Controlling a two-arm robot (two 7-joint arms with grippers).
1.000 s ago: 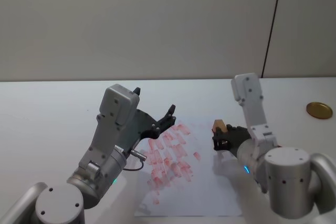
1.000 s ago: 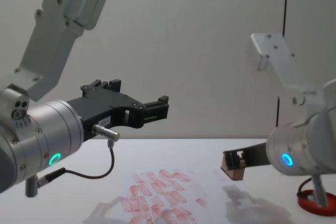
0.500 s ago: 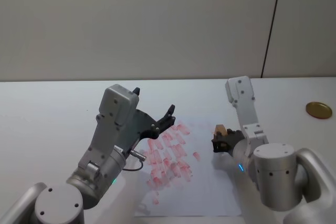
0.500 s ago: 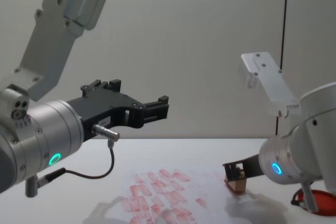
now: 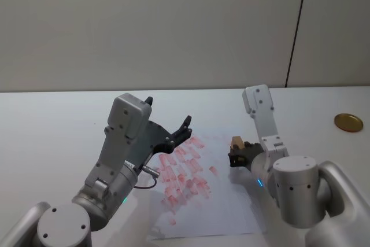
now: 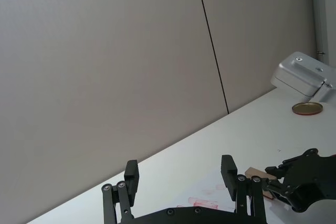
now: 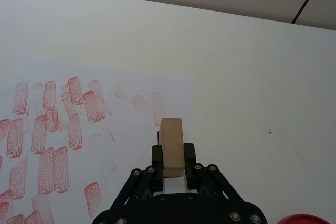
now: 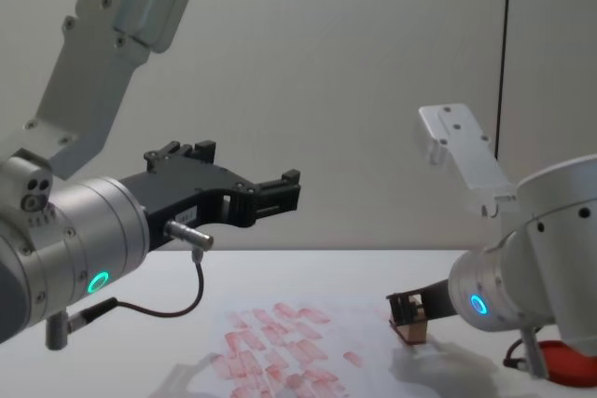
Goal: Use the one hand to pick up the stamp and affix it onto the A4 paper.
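Observation:
My right gripper [image 5: 236, 154] [image 7: 171, 160] [image 8: 407, 316] is shut on the stamp [image 5: 236, 142] [image 7: 171, 145] [image 8: 414, 328], a small light-brown wooden block. It holds the stamp low over the right part of the A4 paper [image 5: 225, 201] [image 7: 126, 85] [image 8: 354, 319], a white sheet with many pinkish-red stamp prints on its left half. Whether the stamp touches the sheet I cannot tell. My left gripper [image 5: 169, 126] [image 6: 180, 179] [image 8: 270, 188] hangs open and empty in the air above the sheet's left side.
A round gold lid [image 5: 348, 122] [image 6: 307, 108] lies far right on the white table [image 5: 52, 125]. The red ink pad [image 8: 569, 365] [image 7: 308, 219] sits by my right arm's base. A grey wall stands behind the table.
My right gripper has carried the stamp leftward and down, from the sheet's right edge to low over its right part. The left arm has stayed still.

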